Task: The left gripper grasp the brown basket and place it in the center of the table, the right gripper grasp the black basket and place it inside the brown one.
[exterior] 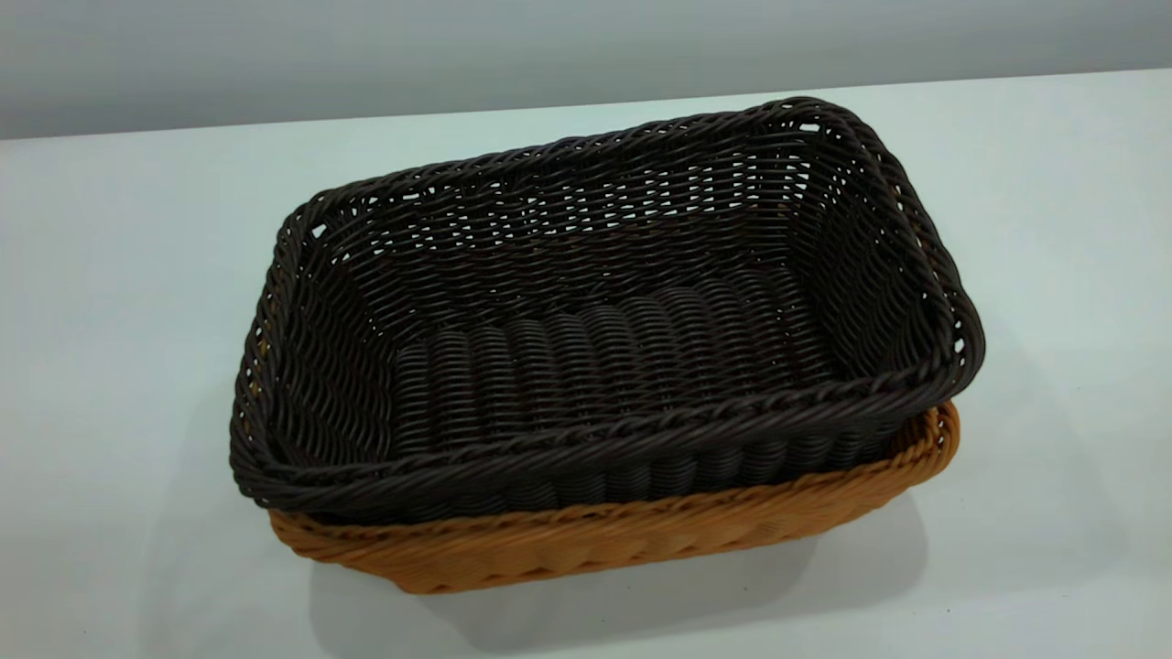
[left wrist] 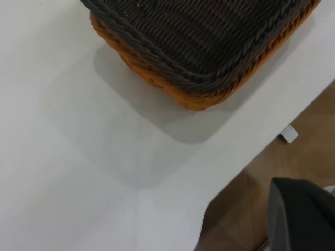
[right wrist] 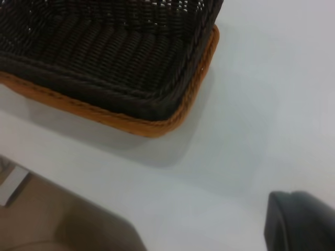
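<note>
Exterior view: two baskets on the white worktop (exterior: 137, 275), no more. The black basket (exterior: 604, 320), dark brown-black wicker with a braided rim, sits nested inside the brown basket (exterior: 641, 535); only the brown one's orange-tan rim and lower wall show below the black one's near side. Both are rectangular, their long axes aligned, running from the view's lower left up toward its right. No arm appears here. Left wrist view: one corner of the nested pair, black basket inside brown, standing on the worktop near its edge; a dark part of the left hand (left wrist: 301, 214) shows well apart from the baskets, open or closed I cannot tell. Right wrist view: another corner of the pair; a dark part of the right hand (right wrist: 301, 222), well apart from the brown basket, state likewise unreadable.
</note>
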You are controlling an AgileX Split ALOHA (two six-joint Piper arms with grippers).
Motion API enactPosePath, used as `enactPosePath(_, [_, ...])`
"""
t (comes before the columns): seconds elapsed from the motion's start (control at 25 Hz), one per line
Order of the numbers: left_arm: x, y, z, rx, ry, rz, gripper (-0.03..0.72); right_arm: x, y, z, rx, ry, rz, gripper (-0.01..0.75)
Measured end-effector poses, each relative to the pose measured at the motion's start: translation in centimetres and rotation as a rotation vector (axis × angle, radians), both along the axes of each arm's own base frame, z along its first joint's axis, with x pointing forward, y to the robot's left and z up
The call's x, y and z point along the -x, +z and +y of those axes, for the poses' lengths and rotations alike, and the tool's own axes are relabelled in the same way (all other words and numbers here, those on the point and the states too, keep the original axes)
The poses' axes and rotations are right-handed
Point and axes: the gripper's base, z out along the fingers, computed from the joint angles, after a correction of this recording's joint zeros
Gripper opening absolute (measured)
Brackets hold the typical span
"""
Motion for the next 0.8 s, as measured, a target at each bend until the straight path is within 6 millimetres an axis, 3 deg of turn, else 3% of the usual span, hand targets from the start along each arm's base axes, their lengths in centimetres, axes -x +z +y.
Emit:
enactPosePath(0.36, [0.0,0.0,0.0,-0.001,0.023,0.002,-0.001,-0.5,0.0,-0.6,-0.002,-0.259,0.0,0.0])
enactPosePath(0.8, [-0.3,0.0,0.5,-0.002,0.381,0.001,-0.001,-0.9,0.0,-1.3,-0.003,-0.556,0.0,0.0])
